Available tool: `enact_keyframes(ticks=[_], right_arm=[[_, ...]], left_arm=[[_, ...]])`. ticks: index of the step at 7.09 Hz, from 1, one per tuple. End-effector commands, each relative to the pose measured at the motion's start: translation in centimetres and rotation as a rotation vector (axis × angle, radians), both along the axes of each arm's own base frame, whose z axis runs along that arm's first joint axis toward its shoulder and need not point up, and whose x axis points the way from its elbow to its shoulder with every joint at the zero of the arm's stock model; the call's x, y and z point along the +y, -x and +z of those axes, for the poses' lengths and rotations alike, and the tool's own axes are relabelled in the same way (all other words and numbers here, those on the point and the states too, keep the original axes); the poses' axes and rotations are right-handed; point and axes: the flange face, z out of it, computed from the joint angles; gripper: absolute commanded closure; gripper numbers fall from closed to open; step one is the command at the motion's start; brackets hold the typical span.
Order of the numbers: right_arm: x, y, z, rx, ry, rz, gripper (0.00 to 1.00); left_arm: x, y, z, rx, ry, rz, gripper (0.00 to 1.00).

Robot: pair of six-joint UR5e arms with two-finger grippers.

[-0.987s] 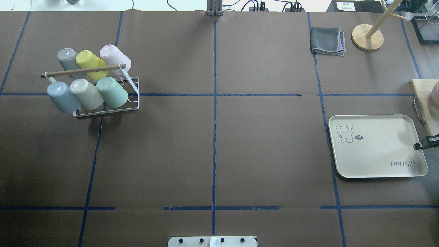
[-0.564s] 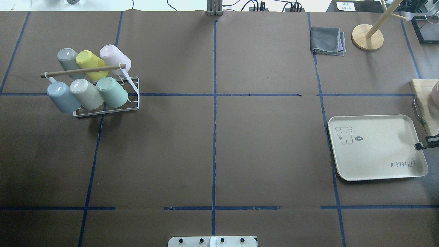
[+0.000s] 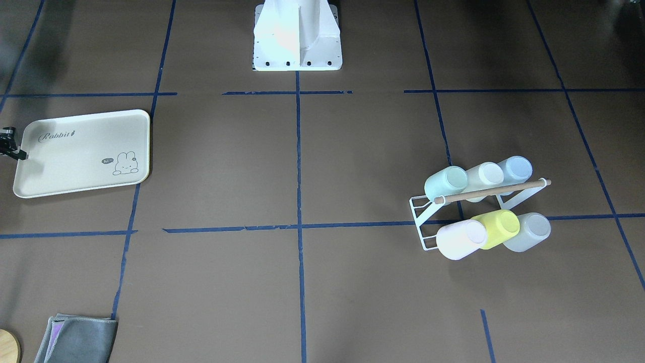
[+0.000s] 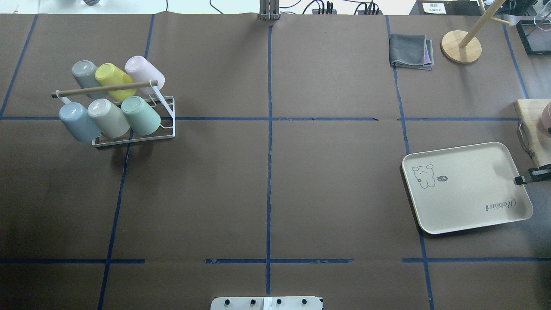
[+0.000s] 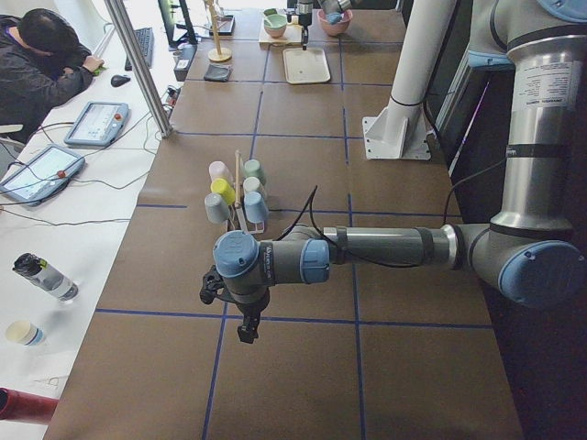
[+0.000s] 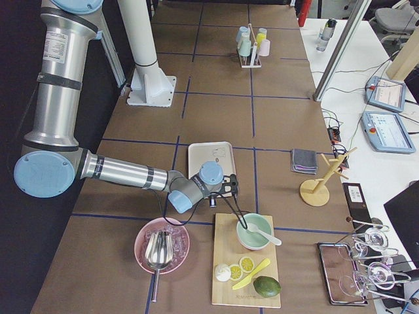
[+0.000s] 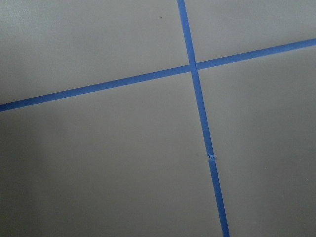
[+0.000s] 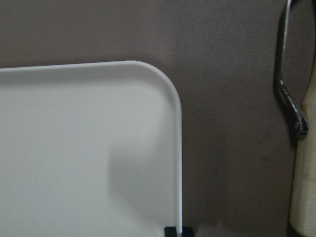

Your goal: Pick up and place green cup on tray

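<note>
My right gripper (image 4: pixel 521 180) was clenched on the rim of the tray (image 4: pixel 469 172), I judged to drag it nearer, because the green cup (image 4: pixel 140 115) sat well apart, tipped on the rack (image 4: pixel 165 129), and I couldn't tell my left gripper (image 5: pixel 246 332) state.

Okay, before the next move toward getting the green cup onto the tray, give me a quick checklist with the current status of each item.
1. Green cup free on the cup rack: ok, at the end of the row nearer the robot, nothing gripping it.
2. Tray has room: ok, nothing lies in it.
3. Right end effector away from the tray: not ok, it is at the rim.
4. Right end effector's grip: closed on the tray's rim.
5. Left end effector at the cup: not ok, it hangs over bare table, apart from the rack.
6. Left end effector open: cannot tell.
</note>
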Motion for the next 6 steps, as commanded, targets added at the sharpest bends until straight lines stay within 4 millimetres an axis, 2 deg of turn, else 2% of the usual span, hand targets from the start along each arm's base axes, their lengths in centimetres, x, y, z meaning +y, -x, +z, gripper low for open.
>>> enact_keyframes(ticks=[1, 2, 3, 4, 5, 6], right_arm=[[-0.1, -0.2, -3.6, -0.064, -0.041, -0.013, 1.0], [-0.6, 0.1, -5.1, -0.074, -0.016, 0.013, 1.0], [-2.0, 0.8, -7.0, -0.092, 0.046, 0.079, 1.0], [-3.0, 2.1, -9.6, -0.123, 0.095, 0.119, 1.0], [-4.7, 4.4, -12.4, -0.153, 0.12, 0.134, 1.0], [-5.8, 8.0, -15.3, -0.183, 0.143, 0.112, 1.0]], left_arm=[[0.0, -0.1, -0.1, 0.0, -0.002, 0.001, 0.0], [0.0, -0.1, 0.0, 0.0, 0.0, 0.001, 0.0], [0.0, 0.0, -0.1, 0.0, -0.002, 0.0, 0.0], [0.0, -0.1, -0.1, 0.0, -0.002, 0.001, 0.0], [0.0, 0.0, -0.1, 0.0, -0.002, 0.0, 0.0], [0.0, 0.0, -0.1, 0.0, -0.002, 0.0, 0.0]])
